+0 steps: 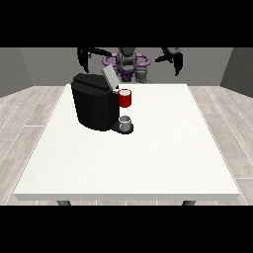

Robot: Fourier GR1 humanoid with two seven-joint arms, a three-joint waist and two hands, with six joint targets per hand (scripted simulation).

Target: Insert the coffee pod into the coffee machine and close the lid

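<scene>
The hand at the view's left (84, 55) hangs above the table's far edge with its fingers spread and pointing down, holding nothing. The hand at the view's right (173, 55) is also raised, fingers relaxed and apart, also with nothing in it. Below the first hand stands the black coffee machine (94, 106) on the white table (148, 158), its lid (108, 76) tilted up. A red thing at the machine (125, 98) sits at its front. Under it, on the machine's base, stands a grey thing (126, 123), perhaps the pod, but I cannot tell.
</scene>
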